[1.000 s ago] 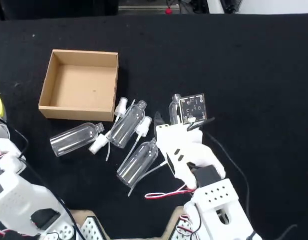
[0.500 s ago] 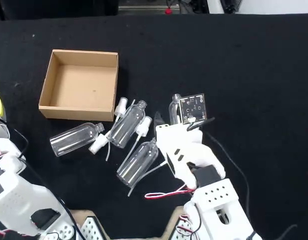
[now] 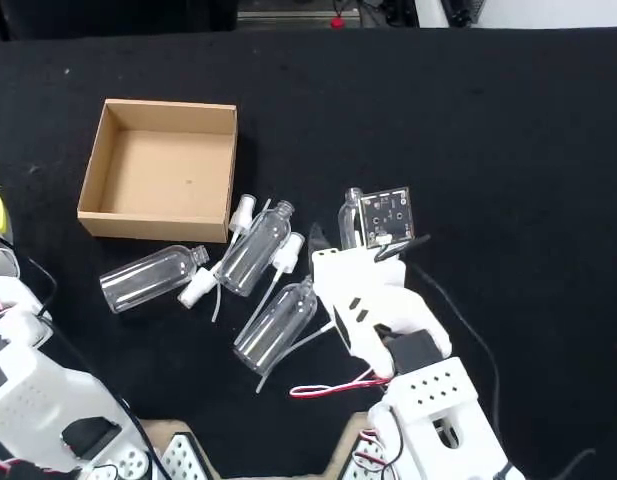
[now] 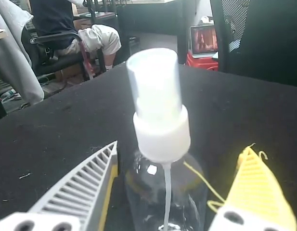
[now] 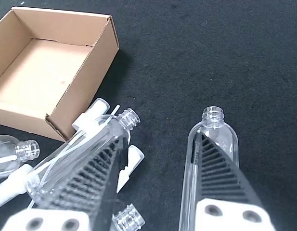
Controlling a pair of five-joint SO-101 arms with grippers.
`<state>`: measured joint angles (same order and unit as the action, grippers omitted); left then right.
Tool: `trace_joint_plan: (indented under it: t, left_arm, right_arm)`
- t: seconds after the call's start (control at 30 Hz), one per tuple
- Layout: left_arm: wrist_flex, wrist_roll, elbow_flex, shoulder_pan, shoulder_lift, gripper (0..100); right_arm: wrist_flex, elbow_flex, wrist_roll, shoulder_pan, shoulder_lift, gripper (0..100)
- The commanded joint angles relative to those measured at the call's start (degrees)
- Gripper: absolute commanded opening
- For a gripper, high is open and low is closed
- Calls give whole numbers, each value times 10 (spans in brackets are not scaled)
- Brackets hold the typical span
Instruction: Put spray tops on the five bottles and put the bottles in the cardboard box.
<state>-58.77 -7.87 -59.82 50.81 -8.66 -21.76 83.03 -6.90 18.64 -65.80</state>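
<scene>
My left gripper (image 4: 181, 147) is open around a clear bottle (image 4: 162, 192) that carries a white spray top (image 4: 158, 103); a grey and a yellow finger flank it. My right gripper (image 3: 333, 236) stands open over the pile, one finger (image 5: 213, 173) lying over an uncapped bottle (image 5: 211, 130), the other finger (image 5: 90, 185) over a second bottle (image 3: 256, 245). Two more uncapped bottles (image 3: 153, 277) (image 3: 278, 320) lie on the black table. Loose spray tops (image 3: 241, 213) (image 3: 288, 250) (image 3: 198, 290) lie among them. The cardboard box (image 3: 158, 170) sits open at the far left.
The black table (image 3: 488, 150) spreads wide to the right and beyond the box. The left arm's white base (image 3: 28, 400) sits at the near left corner. A red and white cable (image 3: 328, 388) loops beside the right arm.
</scene>
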Motion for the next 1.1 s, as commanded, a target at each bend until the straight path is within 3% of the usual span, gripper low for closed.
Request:
trace_joint_plan:
  t: [0.0,0.13,0.27,0.8,1.07]
  left_arm:
    - [-11,6,24,-7,3,363]
    - [28,6,29,-11,4,345]
    - [29,6,28,-13,4,296]
    - [28,7,22,-13,10,291]
    - [28,7,27,-13,10,225]
  right_arm:
    - [18,-4,-5,-6,-5,212]
    - [17,-4,-5,-6,-5,212]
    - [16,-4,-5,-6,-5,212]
    - [16,-4,-5,-7,-5,212]
    - [16,-4,-5,-7,-5,212]
